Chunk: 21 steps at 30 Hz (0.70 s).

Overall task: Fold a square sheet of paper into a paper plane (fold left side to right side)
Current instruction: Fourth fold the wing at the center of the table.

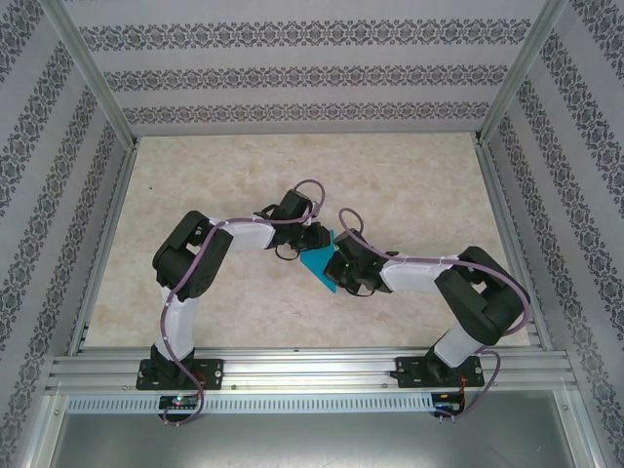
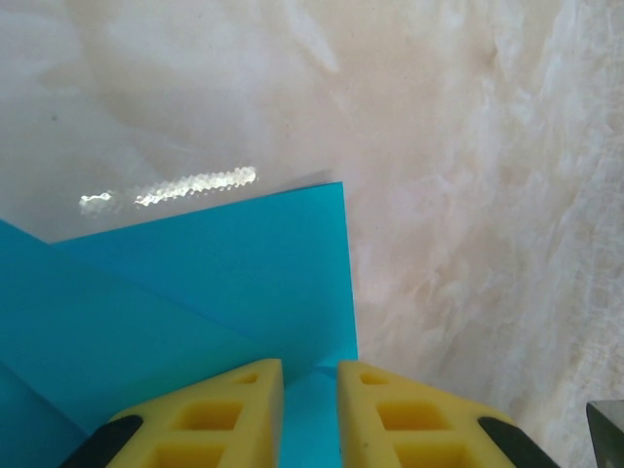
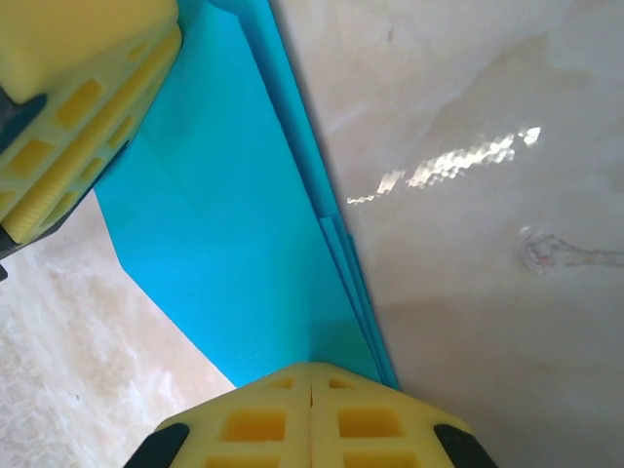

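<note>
Right then, the sheet of paper (image 1: 318,265) lay near the middle of the table (image 1: 244,175), a bright teal shape already folded into overlapping layers, wedged between my two grippers. From the overhead camera I saw it as a small angular patch with a point aimed towards the near edge.

Through the left wrist camera the sheet (image 2: 214,283) showed one straight diagonal crease and a clean square corner lying flat on the pale marbled table (image 2: 468,146). The left gripper (image 2: 310,375) sat at the paper's far end with its yellow fingers held a narrow gap apart, teal visible in that gap. I could not tell whether either pad actually touched the paper. From above, that gripper (image 1: 314,239) stood just beyond the sheet's far-left side.

Through the right wrist camera the paper (image 3: 224,224) ran away from the lens as a long tapering strip, with several thin stacked edges along its right side. The right gripper (image 3: 312,375) had its fingers pressed fully together, no gap between them, resting on top of the near end of the paper. In the overhead view it (image 1: 341,263) sat against the sheet's right side. A yellow finger (image 3: 78,107) of the left gripper appeared at the upper left, over the strip's far end. Bare glossy table (image 3: 468,292) lay to the right.
</note>
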Each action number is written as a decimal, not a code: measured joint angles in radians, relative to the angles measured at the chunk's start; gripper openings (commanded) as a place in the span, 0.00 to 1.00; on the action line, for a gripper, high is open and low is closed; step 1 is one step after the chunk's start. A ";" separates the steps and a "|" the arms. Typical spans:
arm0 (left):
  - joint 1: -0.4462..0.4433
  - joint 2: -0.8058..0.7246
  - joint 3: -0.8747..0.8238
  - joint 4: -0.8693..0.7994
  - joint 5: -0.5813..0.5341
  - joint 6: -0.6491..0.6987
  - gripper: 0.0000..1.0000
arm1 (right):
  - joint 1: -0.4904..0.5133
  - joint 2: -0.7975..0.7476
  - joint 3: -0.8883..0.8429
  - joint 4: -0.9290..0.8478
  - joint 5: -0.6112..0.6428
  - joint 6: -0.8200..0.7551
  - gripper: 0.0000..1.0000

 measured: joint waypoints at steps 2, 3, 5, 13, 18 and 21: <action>0.000 0.000 0.000 0.000 0.000 0.000 0.24 | 0.002 -0.005 -0.007 0.003 0.003 0.000 0.06; 0.000 0.000 0.000 0.000 0.001 0.000 0.24 | 0.003 -0.007 -0.012 0.007 0.003 0.000 0.06; 0.000 0.000 0.000 0.000 0.001 0.000 0.24 | 0.007 -0.014 -0.021 0.012 0.004 0.000 0.06; 0.000 0.000 0.000 0.000 0.001 0.000 0.24 | 0.020 -0.051 -0.057 0.009 0.001 0.001 0.06; 0.000 0.000 0.000 0.000 0.000 0.000 0.24 | 0.022 -0.068 -0.075 0.008 -0.002 0.001 0.06; -0.001 0.000 0.000 0.000 0.002 0.000 0.24 | 0.022 -0.081 -0.089 0.011 -0.002 0.002 0.06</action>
